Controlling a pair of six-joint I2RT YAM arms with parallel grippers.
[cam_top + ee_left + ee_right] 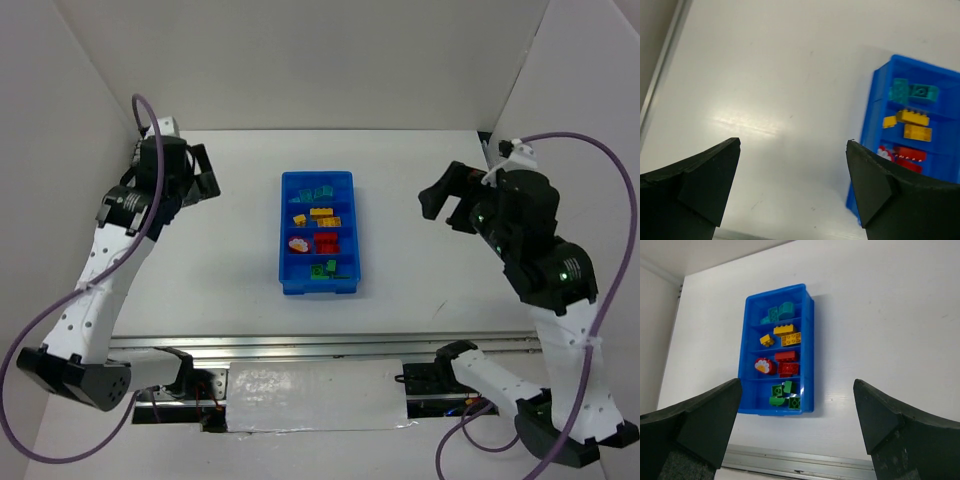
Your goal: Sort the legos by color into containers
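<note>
Top view looks down from behind the arms; both wrist views obliquely share the blue tray [320, 287].

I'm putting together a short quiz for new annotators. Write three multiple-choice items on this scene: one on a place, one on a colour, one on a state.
1. Where in the blue tray do the green legos lie?
A) the nearest compartment
B) a middle compartment
C) outside the tray

2. What colour are the legos in the farthest compartment?
A) red
B) teal
C) yellow

3. How are the left gripper and right gripper?
A) both open, holding nothing
B) both shut on legos
C) one open, one shut

Answers:
1 A: the top view shows green at the tray's near end.
2 B: the teal legos sit at the far end.
3 A: each wrist view shows the fingers spread wide and empty.
</note>
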